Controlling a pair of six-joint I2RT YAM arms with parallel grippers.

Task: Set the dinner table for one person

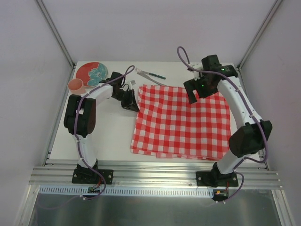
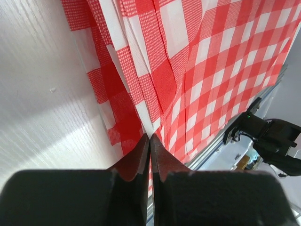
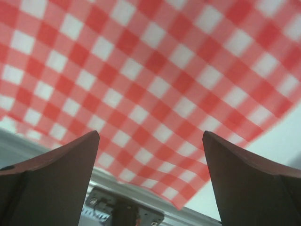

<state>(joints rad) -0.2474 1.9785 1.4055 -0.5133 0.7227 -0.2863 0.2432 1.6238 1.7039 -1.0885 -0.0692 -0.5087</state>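
The off-white dinner table (image 1: 108, 136) carries a folded red-and-white checked cloth (image 1: 183, 122) at centre right. My left gripper (image 1: 133, 100) is low at the cloth's left edge. In the left wrist view the jaws (image 2: 149, 136) are shut with the cloth's layered edge (image 2: 141, 80) pinched at their tips, and folds run into them. My right gripper (image 1: 193, 94) hovers over the cloth's far right part. In the right wrist view it (image 3: 150, 136) is wide open and empty, above the cloth (image 3: 150, 70).
A red plate with a teal pattern (image 1: 91, 73) and a pink cup (image 1: 76, 86) stand at the far left corner. Cutlery with a dark handle (image 1: 151, 74) lies beyond the cloth. An aluminium rail (image 1: 155, 169) runs along the near edge.
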